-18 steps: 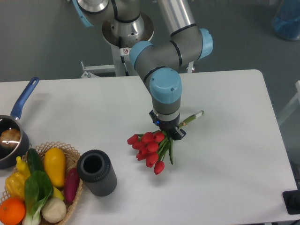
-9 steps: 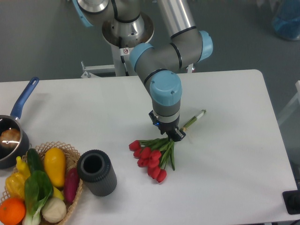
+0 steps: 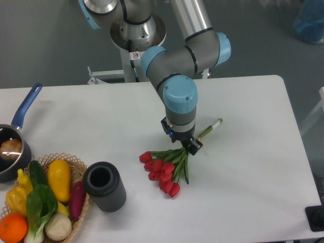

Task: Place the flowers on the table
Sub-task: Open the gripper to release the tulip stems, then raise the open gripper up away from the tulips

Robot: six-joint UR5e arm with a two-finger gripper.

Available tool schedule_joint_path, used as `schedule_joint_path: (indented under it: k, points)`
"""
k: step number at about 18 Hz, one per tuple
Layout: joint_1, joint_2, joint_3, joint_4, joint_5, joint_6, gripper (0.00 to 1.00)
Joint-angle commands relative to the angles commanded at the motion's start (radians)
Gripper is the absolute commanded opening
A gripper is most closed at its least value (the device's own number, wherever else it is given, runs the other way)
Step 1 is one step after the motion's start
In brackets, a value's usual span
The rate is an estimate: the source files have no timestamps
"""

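A grey floor lies behind the table (image 3: 101,116), a white top with rounded corners that fills most of the view. The flowers (image 3: 164,169) lie on the table near its centre: red heads fanned toward 7 o'clock, green leaves above them, and the thin stems running up toward 2 o'clock, with the pale cut end visible beyond the arm. The arm (image 3: 179,71) descends from 12 o'clock, its blue-capped wrist pointing straight down over the stems. The gripper (image 3: 186,145) hovers above the stem bundle; its black fingers (image 3: 195,147) are seen only from above, partly under the wrist, so the width of the opening cannot be determined. At 8 o'clock from the flowers, well apart, a dark grey ribbed cylinder (image 3: 105,186) stands upright with its hollow top showing. Just beside it toward 9 o'clock, a wicker basket (image 3: 76,164) holds yellow, green, purple, white and orange produce. At the left edge a dark saucepan (image 3: 12,152) with a blue handle rests on the table, something pale and brownish inside.
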Motion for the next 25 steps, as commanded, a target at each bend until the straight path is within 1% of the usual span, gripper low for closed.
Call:
schedule_joint_path:
  k: [2, 4, 8, 14, 18, 20, 25]
  points:
    - [0.006, 0.009, 0.006, 0.003, -0.003, -0.051, 1.0]
    - [0.008, 0.015, 0.02, 0.012, -0.021, -0.054, 1.0]
    - [0.005, 0.057, 0.038, 0.017, -0.035, -0.043, 1.0]
    - [0.008, 0.084, 0.112, 0.023, -0.035, -0.046, 1.0]
    - [0.037, 0.12, 0.112, 0.023, -0.058, -0.043, 1.0]
    - [0.055, 0.126, 0.114, 0.022, -0.069, -0.042, 1.0]
    - [0.06, 0.129, 0.115, 0.021, -0.071, -0.043, 1.0]
